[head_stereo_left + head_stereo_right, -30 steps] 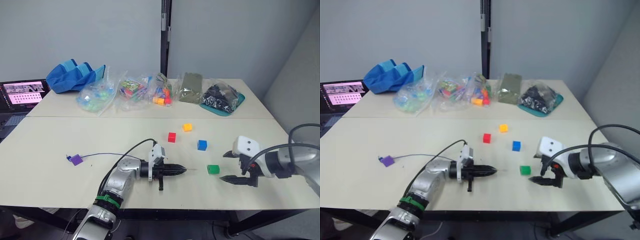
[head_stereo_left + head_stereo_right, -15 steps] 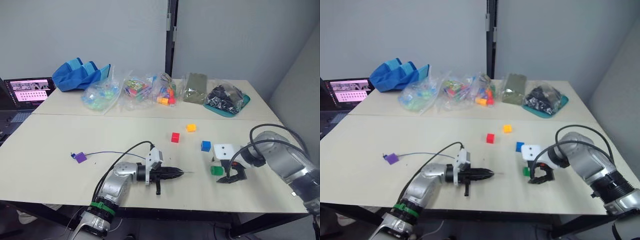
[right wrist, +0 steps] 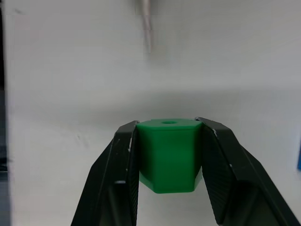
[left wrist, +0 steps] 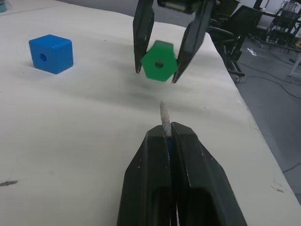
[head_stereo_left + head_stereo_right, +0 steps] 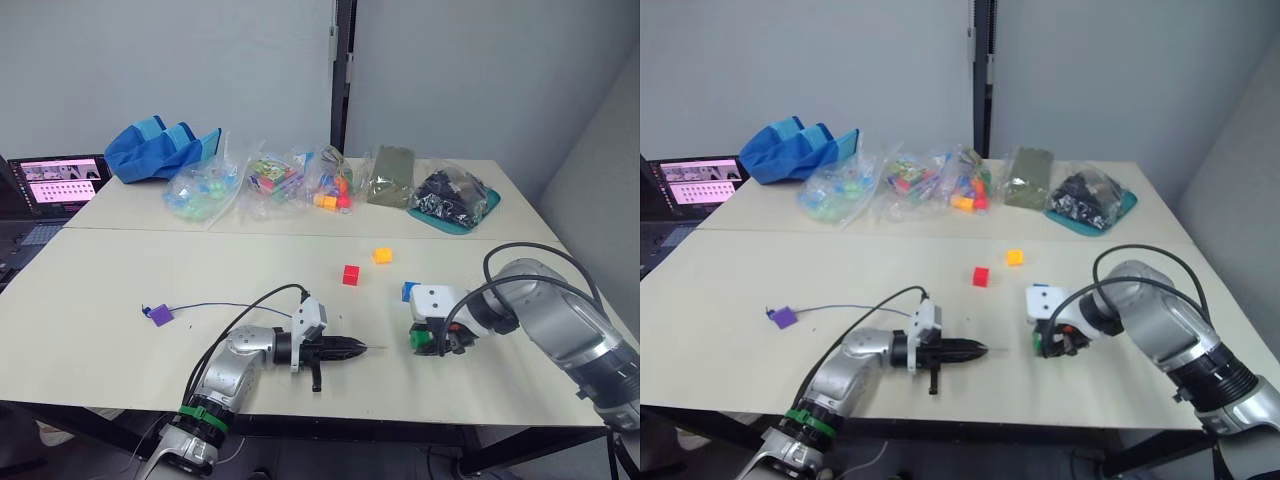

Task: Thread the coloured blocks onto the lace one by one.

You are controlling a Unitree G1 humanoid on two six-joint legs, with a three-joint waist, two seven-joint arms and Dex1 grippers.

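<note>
My left gripper rests low over the table's near side, shut on the lace's pale stiff tip. The dark-blue lace trails left to a purple block. Just right of that tip, my right gripper is shut on the green block, one finger against each side. The block's hole faces the lace tip a short gap away. Beyond lie the blue block, the red block and the orange-yellow block.
Along the table's far edge lie clear bags of coloured toys, a blue cloth bag, an olive packet and a teal tray of black parts. A laptop sits far left. A dark pole rises behind.
My right gripper moved left to the green block and its fingers closed onto the block's sides. The left gripper kept its hold on the lace tip.
</note>
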